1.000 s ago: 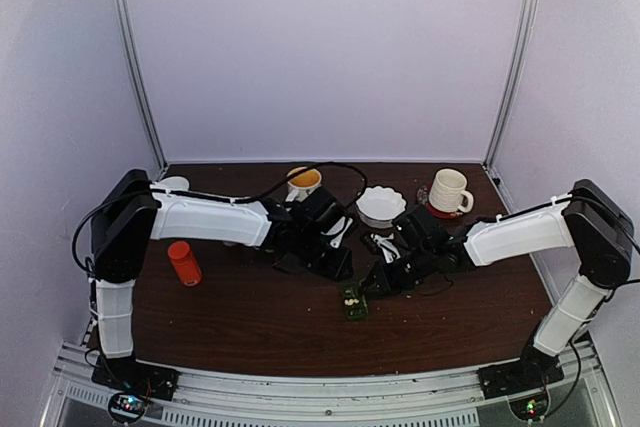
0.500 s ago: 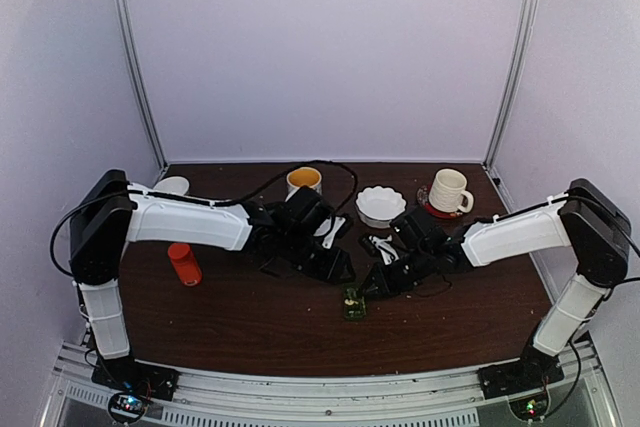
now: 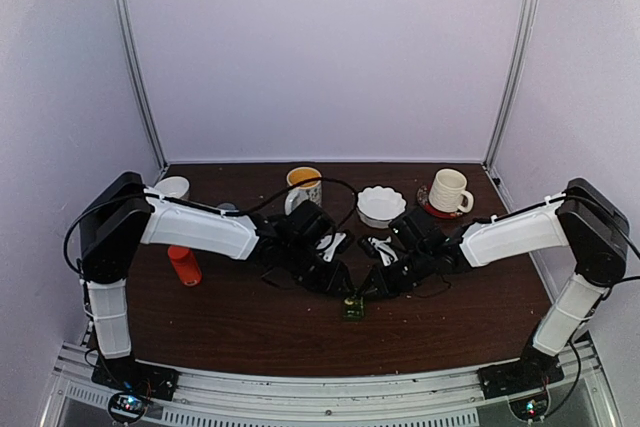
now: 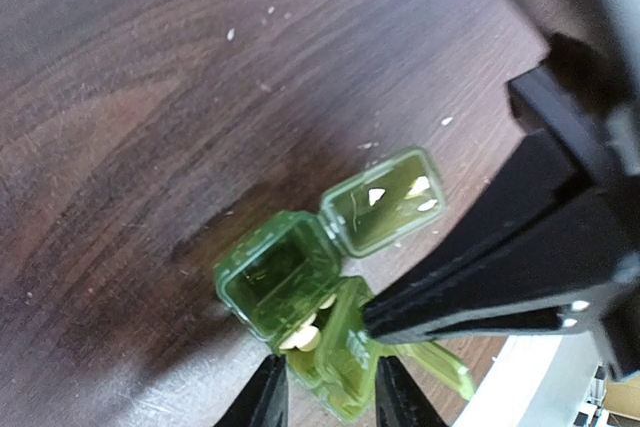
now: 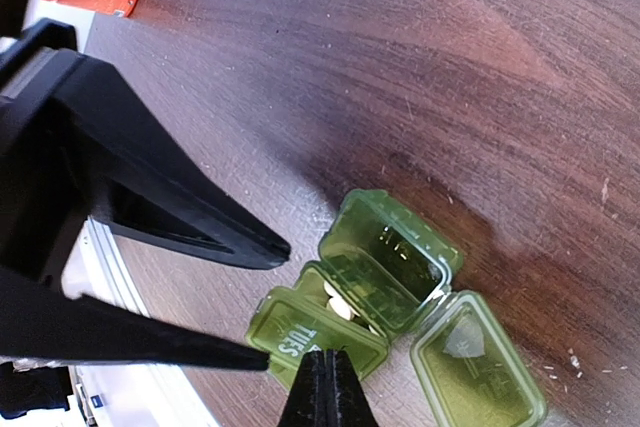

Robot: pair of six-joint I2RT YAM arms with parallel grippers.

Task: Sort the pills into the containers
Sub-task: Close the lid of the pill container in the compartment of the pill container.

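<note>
The containers are one small green pill box (image 3: 352, 308), seen closer in the wrist views (image 4: 285, 277) (image 5: 400, 272). Its end compartment stands open and bare, its lid flat on the table. Cream pills (image 5: 342, 305) lie in the middle compartment, whose "TUES" lid is half lowered. My right gripper (image 5: 326, 359) is shut, and its tips rest on that lid. My left gripper (image 4: 322, 395) is open, with one finger on each side of the box, and I cannot tell whether they touch it. In the top view both grippers, left (image 3: 338, 285) and right (image 3: 374, 287), meet just behind the box.
An orange bottle (image 3: 183, 264) stands at the left. A yellow-filled mug (image 3: 303, 183), a white bowl (image 3: 381, 204) and a cream mug on a red coaster (image 3: 448, 191) line the back. A white cup (image 3: 173, 187) sits at the back left.
My left gripper has moved nearer, down to the pill box. The right gripper has stayed in place and shut.
</note>
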